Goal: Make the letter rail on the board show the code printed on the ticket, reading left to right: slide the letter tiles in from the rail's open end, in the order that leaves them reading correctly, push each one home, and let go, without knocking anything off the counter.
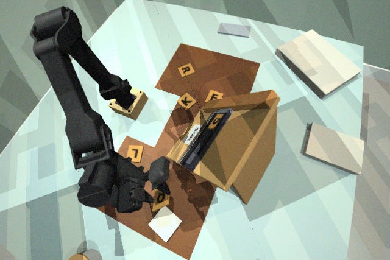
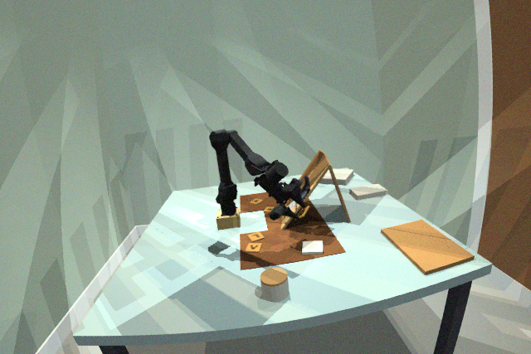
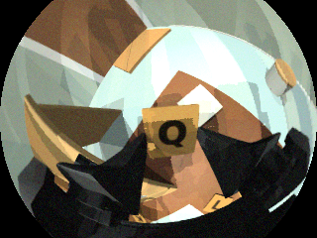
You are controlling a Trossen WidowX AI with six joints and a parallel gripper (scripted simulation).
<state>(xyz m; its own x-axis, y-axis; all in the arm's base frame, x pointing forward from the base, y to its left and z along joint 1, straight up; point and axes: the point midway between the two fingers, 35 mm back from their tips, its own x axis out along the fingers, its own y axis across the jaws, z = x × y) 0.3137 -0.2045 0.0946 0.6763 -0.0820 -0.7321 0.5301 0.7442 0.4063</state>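
My gripper (image 1: pixel 157 195) (image 3: pixel 171 134) is shut on the Q tile (image 1: pixel 159 204) (image 3: pixel 170 149), held in front of the fingers with its letter upright in the wrist view, near the lower end of the leaning board (image 1: pixel 242 131) (image 2: pixel 314 170). The dark rail (image 1: pixel 206 144) holds the S tile (image 1: pixel 216 120) near its upper end in the top view. The ticket (image 1: pixel 192 134) beside it seems to read SQR, small and blurred. Loose tiles are R (image 1: pixel 186 69), K (image 1: pixel 186 101), a partly hidden E or F (image 1: pixel 214 95), L (image 1: pixel 134 153) (image 2: pixel 255 236) and V (image 2: pixel 253 247).
A white square block (image 1: pixel 165 224) (image 2: pixel 312 247) lies on the brown mat (image 1: pixel 189 244). Farther out are a round orange-topped pot (image 2: pixel 274 283), an orange panel (image 2: pixel 424 244), two pale slabs (image 1: pixel 318 62) (image 1: pixel 335 148) and a grey flat block (image 1: pixel 234 29).
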